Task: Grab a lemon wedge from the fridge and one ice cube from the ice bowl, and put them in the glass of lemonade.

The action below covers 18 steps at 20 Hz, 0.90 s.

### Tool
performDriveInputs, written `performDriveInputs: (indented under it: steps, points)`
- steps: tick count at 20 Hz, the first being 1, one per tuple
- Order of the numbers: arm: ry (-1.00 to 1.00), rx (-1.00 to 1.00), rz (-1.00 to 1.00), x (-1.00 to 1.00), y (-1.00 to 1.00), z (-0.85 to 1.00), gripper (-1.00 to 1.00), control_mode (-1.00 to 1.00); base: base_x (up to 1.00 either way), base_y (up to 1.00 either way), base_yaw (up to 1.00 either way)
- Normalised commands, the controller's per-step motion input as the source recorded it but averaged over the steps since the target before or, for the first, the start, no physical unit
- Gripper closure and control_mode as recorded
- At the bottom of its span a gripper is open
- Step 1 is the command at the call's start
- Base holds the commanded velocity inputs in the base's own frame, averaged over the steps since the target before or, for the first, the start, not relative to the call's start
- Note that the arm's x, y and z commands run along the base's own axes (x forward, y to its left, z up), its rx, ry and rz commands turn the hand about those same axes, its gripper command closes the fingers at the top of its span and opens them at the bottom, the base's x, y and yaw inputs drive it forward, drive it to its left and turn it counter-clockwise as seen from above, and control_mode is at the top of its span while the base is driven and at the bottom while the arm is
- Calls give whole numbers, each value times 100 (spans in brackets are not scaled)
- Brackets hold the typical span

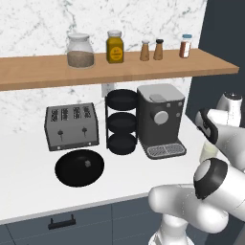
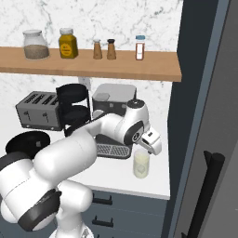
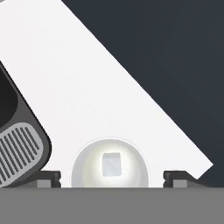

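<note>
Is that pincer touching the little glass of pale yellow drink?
Apart. In the hand view, the open pincer straddles the clear cylindrical glass of pale lemonade, with gaps on both sides.

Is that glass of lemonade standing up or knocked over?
Upright. The glass of lemonade stands on the counter; the hand view looks straight down its round mouth.
</note>
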Motion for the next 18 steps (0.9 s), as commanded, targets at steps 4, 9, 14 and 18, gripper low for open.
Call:
performDriveInputs:
  steps: [4,9,14,18]
  points:
    - [0,0,0,0,0,0,-100,-100,0,0,0]
    - [0,0,0,-12,0,0,-100,-100,0,0,0]
    - [-1,0,0,-11,0,0,-100,-100,0,0,0]
    - [-3,0,0,-11,0,0,-100,-100,0,0,0]
